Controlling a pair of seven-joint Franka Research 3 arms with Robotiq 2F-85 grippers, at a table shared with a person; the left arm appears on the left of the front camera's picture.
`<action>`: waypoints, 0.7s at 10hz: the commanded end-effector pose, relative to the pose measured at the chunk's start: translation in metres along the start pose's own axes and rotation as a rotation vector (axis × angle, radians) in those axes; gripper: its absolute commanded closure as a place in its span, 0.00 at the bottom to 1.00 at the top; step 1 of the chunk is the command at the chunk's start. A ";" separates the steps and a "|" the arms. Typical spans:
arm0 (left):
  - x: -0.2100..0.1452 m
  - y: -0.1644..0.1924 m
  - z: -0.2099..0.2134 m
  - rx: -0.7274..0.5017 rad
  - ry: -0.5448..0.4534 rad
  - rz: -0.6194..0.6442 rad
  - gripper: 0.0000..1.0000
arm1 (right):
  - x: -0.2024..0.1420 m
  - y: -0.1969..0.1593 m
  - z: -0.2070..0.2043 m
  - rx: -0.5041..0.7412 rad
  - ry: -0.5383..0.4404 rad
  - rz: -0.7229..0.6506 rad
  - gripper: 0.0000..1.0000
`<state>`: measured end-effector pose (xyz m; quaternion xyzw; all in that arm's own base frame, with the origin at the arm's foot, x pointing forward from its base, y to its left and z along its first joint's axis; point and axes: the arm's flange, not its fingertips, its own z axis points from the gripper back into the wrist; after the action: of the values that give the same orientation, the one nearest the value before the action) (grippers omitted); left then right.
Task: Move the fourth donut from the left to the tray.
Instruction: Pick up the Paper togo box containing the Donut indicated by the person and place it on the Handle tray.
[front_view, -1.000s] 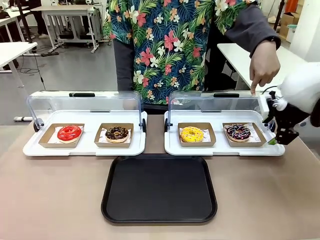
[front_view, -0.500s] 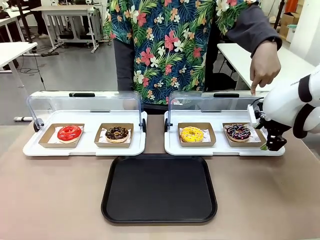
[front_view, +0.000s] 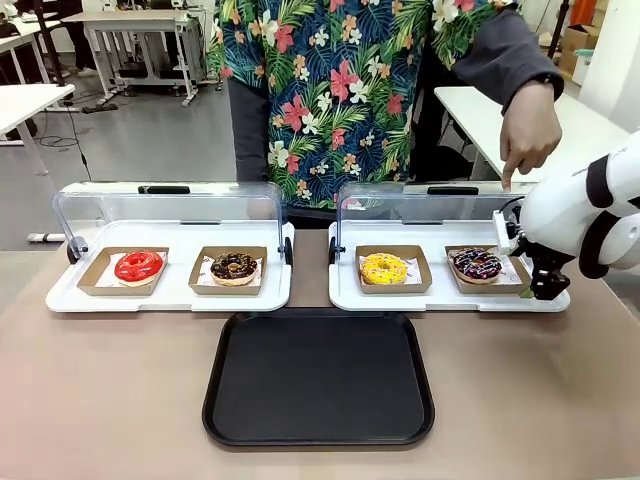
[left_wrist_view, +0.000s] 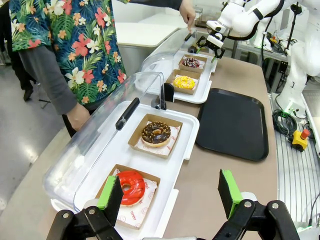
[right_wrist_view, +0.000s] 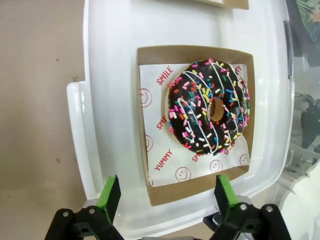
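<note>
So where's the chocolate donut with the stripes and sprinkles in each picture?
Front view: the striped donut is at the right, in the right-hand white display case.
Left wrist view: small and far off, near the top, right of middle.
Right wrist view: big and close, right of middle.
Shared landmark: its brown cardboard holder with white paper.

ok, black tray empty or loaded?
Empty. The tray shows a bare black surface; the fourth donut sits on the right display tray.

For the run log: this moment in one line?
right gripper open at fourth donut | left gripper open | tray: no donut yet
</note>
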<state>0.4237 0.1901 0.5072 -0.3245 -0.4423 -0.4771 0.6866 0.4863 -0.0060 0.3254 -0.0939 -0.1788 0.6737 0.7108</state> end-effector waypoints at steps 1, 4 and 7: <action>0.002 -0.001 0.000 -0.004 -0.005 -0.006 0.00 | -0.001 -0.005 -0.012 -0.027 -0.009 0.024 0.00; 0.002 -0.001 0.000 -0.004 -0.005 -0.006 0.00 | -0.003 -0.009 -0.019 -0.026 -0.003 0.029 0.00; 0.002 -0.001 0.000 -0.004 -0.005 -0.006 0.00 | -0.004 -0.008 -0.022 -0.020 -0.004 0.034 0.60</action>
<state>0.4237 0.1901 0.5073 -0.3244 -0.4424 -0.4772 0.6866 0.4970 -0.0055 0.3127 -0.0972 -0.1722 0.6767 0.7092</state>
